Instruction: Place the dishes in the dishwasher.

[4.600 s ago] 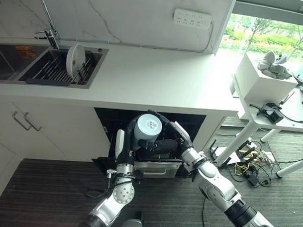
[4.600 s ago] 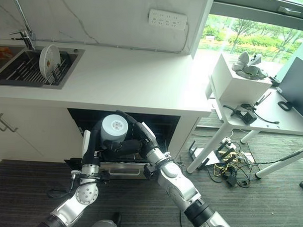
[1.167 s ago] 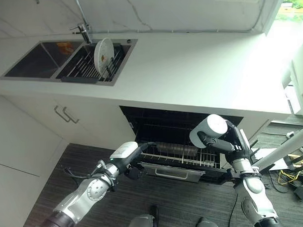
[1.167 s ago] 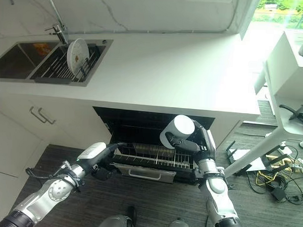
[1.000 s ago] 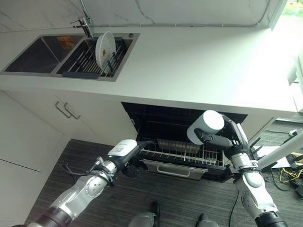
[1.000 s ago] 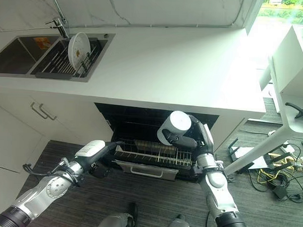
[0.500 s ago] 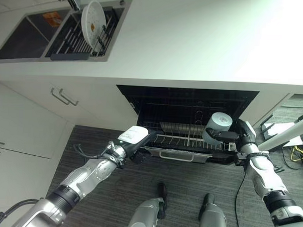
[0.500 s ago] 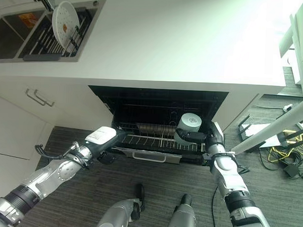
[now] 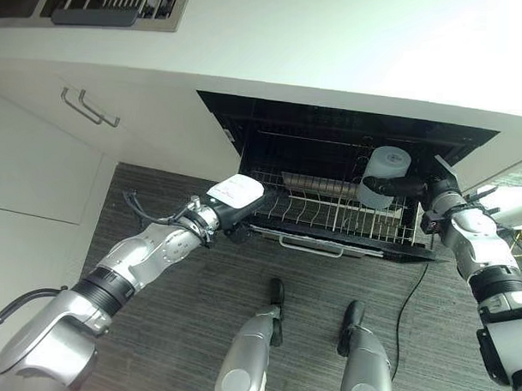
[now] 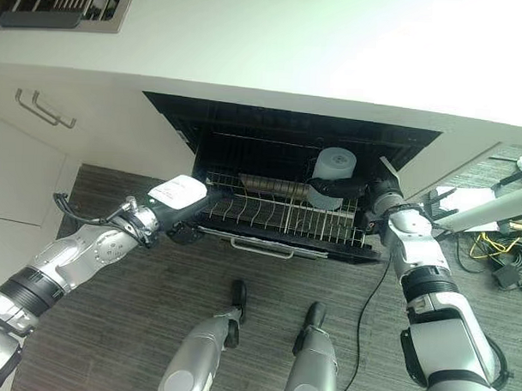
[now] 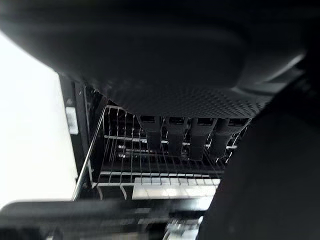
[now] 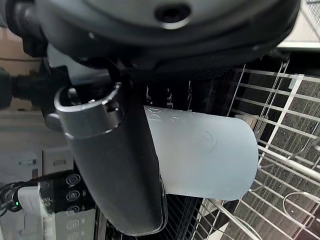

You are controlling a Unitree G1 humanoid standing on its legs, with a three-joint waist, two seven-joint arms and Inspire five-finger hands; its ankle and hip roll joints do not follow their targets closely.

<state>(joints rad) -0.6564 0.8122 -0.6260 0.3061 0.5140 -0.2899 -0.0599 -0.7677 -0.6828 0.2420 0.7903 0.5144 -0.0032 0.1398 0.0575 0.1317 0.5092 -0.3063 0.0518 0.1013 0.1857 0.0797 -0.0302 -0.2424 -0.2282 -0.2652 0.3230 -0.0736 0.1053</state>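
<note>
Where it hung higher, cup lowered, over rack

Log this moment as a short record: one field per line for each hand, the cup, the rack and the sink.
right hand: shut on the cup, at the rack's right end
cup: pale, upside down, held over the rack
left hand: at the rack's front left corner; open
rack: wire, pulled out of the open dishwasher
sink: in the counter, at the far left
</note>
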